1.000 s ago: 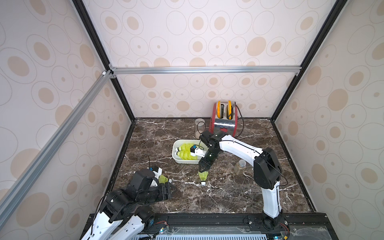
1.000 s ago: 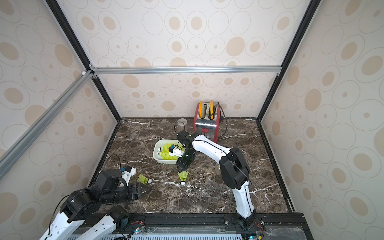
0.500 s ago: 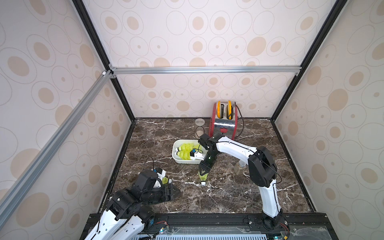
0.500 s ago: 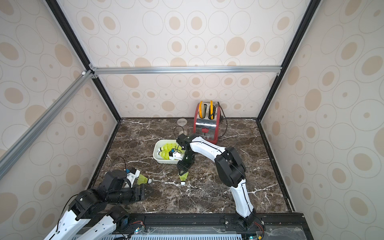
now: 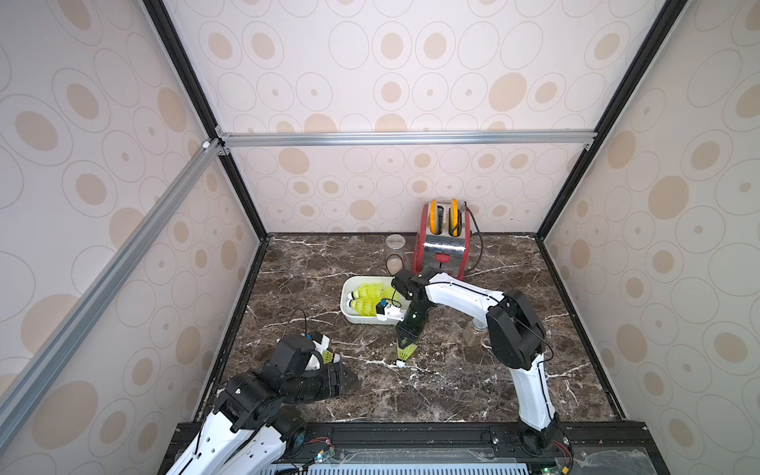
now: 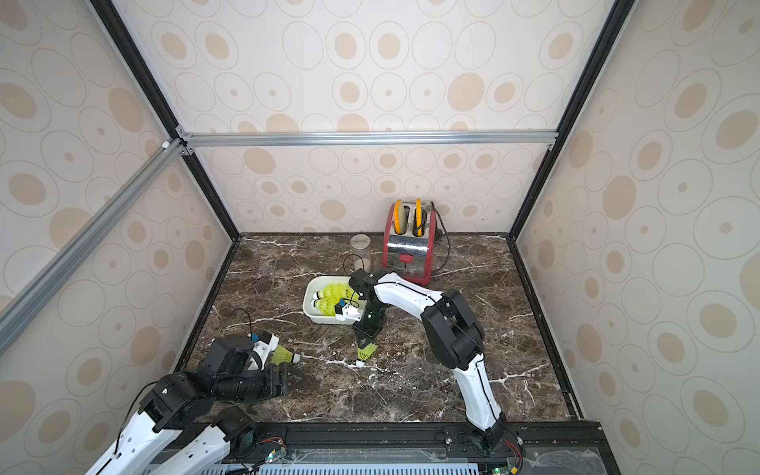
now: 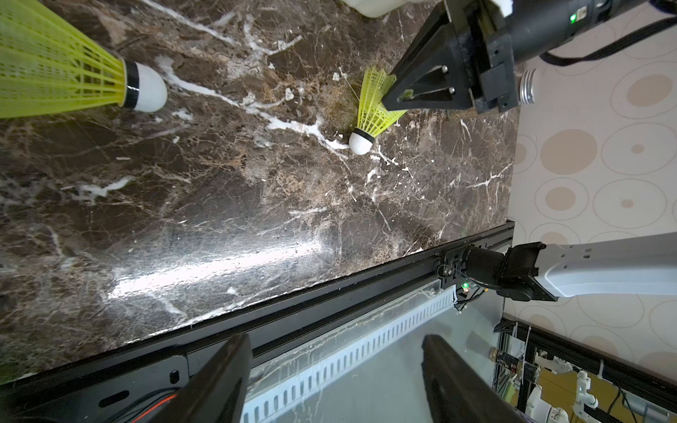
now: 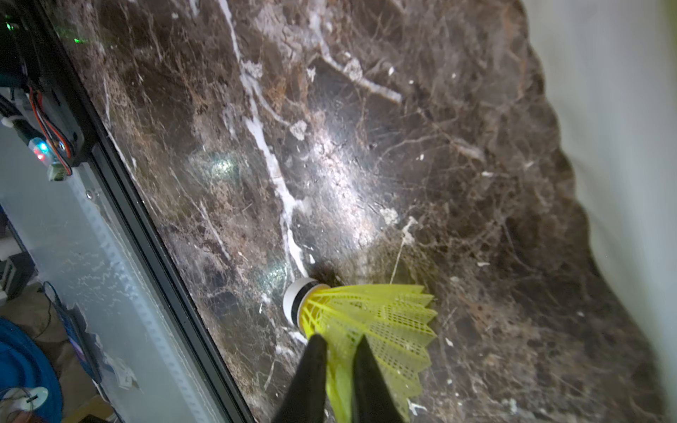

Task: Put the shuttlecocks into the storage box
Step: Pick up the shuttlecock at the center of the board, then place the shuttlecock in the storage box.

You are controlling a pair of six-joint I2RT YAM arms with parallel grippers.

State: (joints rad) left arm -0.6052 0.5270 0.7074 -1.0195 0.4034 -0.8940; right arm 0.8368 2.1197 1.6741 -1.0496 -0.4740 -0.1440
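The right gripper [image 8: 339,342] pinches the yellow skirt of a shuttlecock [image 8: 370,318]. Its white tip sits on the marble tabletop [image 5: 452,382] near the middle, just in front of the storage box [image 5: 362,318] (more shuttlecocks [image 5: 366,298] lie inside). The left gripper [image 7: 337,338] is wide open and holds nothing, beside another shuttlecock [image 6: 283,355] near the front left corner.
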